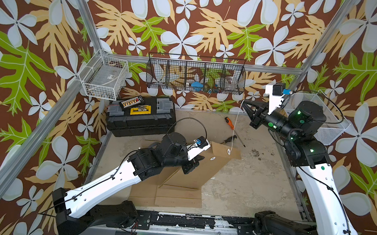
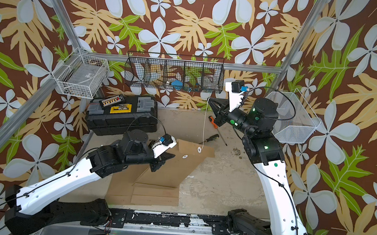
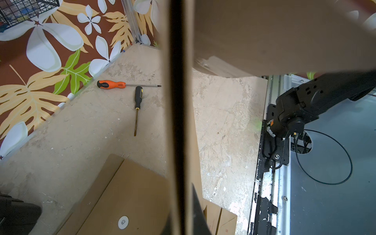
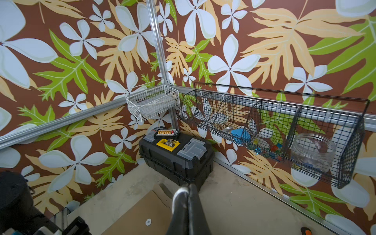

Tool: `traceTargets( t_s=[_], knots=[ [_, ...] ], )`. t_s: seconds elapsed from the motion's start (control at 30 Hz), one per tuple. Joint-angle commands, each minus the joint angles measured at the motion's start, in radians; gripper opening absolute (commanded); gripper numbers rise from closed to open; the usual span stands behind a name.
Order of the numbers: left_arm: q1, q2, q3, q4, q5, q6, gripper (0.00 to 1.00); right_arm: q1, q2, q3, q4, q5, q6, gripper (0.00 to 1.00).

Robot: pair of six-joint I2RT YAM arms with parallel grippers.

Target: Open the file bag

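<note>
Gripper L (image 1: 197, 160) tight on file bag (image 1: 192, 175), gripper R (image 1: 244, 102) on string (image 1: 235, 128), whole only in both top views

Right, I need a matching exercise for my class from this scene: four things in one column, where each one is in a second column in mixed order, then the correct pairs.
Things
1. string
2. orange screwdriver
3. clear jar
4. toolbox

Places
A. in an end compartment of the black wire basket
B. lying on the table beside the black screwdriver
C. pinched in the shut right gripper
D. standing in a back corner of the table

Pairs: 1-C, 2-B, 3-A, 4-D
</note>
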Motion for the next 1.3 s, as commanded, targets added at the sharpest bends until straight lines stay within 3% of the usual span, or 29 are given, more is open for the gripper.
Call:
traceTargets(
  t_s=[0.0,0.43,0.9,1.27],
  knots=[
    [-0.014,0.014,0.012,-0.032,-0.053,0.028,0.0,0.001,-0.014,0.013,0.075,-0.081,0.054,0.0],
    [-0.046,0.058,0.046,-0.056,-0.133,0.047,0.0,0.001,-0.058,0.013,0.111,-0.167,0.107,0.0],
    [-0.032,-0.057,0.03,0.171,-0.455,-0.072,0.0,0.001,-0.283,-0.218,0.155,-0.161,0.083,0.0],
    [-0.018,-0.114,0.002,0.295,-0.596,-0.084,0.0,0.001,-0.411,-0.394,0.206,-0.314,0.1,0.0]
  ],
)
